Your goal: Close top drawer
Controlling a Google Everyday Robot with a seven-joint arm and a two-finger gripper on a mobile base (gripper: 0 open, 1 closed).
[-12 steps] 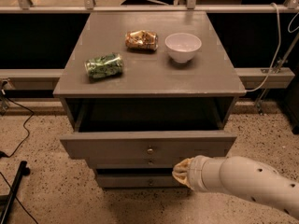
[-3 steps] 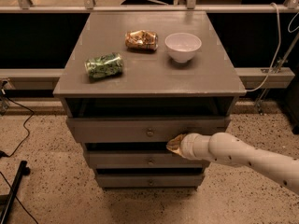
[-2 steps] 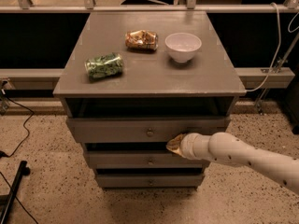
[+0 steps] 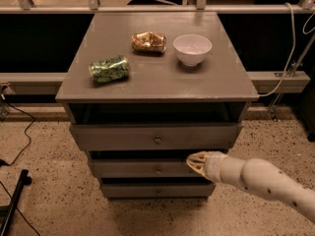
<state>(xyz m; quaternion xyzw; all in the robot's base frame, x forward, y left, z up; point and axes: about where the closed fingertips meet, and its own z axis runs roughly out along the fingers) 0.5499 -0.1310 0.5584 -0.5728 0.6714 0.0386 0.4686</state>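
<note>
The top drawer (image 4: 123,136) is the wide grey front with a small central knob (image 4: 157,140), just under the cabinet top. It stands out a short way, with a dark gap above it. My gripper (image 4: 196,163) is shut and empty. It hangs just below the top drawer's lower right edge, in front of the right part of the middle drawer (image 4: 142,169). Its white arm (image 4: 261,178) comes in from the lower right.
On the cabinet top (image 4: 157,82) lie a green can (image 4: 109,69), a crushed orange-brown can and a white bowl (image 4: 192,48). The bottom drawer (image 4: 157,191) sits under the middle one. Cables hang at the right (image 4: 290,58), and a black stand leg (image 4: 15,200) is at the lower left.
The top drawer, far out four seconds ago, is now pushed most of the way in. In the last second my gripper has drawn slightly down and right, off the drawer front.
</note>
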